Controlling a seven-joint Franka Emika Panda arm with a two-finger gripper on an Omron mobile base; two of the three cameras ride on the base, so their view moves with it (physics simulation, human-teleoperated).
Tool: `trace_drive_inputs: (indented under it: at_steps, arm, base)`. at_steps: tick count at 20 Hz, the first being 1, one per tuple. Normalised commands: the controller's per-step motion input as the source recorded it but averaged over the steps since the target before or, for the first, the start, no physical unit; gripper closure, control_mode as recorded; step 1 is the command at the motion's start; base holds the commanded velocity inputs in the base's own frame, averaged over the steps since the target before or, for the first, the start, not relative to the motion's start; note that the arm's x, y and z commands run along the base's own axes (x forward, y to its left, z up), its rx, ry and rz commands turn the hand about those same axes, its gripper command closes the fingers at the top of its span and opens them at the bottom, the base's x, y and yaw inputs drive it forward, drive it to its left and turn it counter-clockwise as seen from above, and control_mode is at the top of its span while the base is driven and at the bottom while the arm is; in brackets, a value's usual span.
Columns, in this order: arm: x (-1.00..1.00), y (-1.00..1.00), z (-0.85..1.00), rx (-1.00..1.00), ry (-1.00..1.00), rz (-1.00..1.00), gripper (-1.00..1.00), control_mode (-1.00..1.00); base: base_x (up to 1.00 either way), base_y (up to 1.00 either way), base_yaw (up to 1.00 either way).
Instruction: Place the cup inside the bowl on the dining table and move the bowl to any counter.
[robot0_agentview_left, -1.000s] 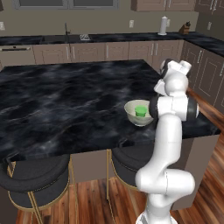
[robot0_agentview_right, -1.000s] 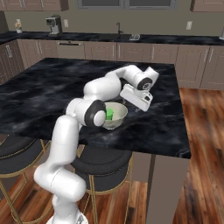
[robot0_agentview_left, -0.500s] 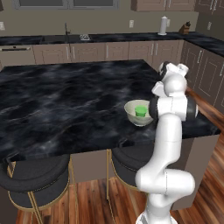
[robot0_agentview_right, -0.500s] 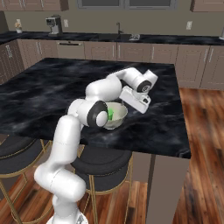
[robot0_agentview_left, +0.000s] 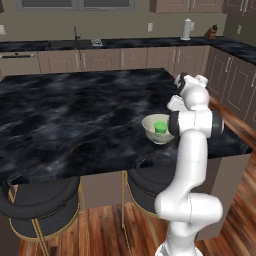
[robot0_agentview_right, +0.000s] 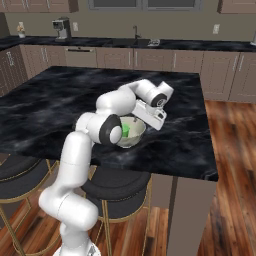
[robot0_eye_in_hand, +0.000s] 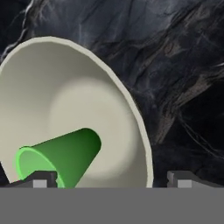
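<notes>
Green cup (robot0_eye_in_hand: 61, 158) lying tipped inside cream bowl (robot0_eye_in_hand: 78, 100), lower left of hand view; in left base view cup (robot0_agentview_left: 160, 126) in bowl (robot0_agentview_left: 152, 131) at centre-right, on black marble surface (robot0_agentview_left: 75, 115) nr its front edge. Hand (robot0_eye_in_hand: 111, 179) spread wide, holding nothing, poised just above bowl rim.

arm (robot0_agentview_left: 187, 165): glossy white, rounded links | joints: dark bands | cables: apparently none
</notes>
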Motion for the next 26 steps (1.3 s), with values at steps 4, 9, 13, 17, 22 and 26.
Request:
trace_drive_inputs:
  at_steps: [4,9,13,17,22,26]
  arm:
    - [0.17,-0.01,-0.04,-0.07,0.00,0.00,-1.00,-1.00]
    - [0.11,-0.10,-0.02,-0.06,0.00,0.00,-1.00,-1.00]
    - [0.07,-0.10,-0.14,-0.05,0.01,0.00,-1.00,-1.00]
    - [0.04,-0.07,-0.24,0.00,0.01,0.00,-1.00,-1.00]
    - [0.04,-0.02,-0.14,0.00,0.01,0.00,-1.00,-1.00]
    - [0.06,0.00,-0.13,0.00,0.02,0.00,-1.00,-1.00]
  base:
    - [0.00,0.00,0.00]
    - [0.00,0.00,0.00]
    - [0.00,0.00,0.00]
    - [0.00,0.00,0.00]
    - [0.00,0.00,0.00]
    - [0.00,0.00,0.00]
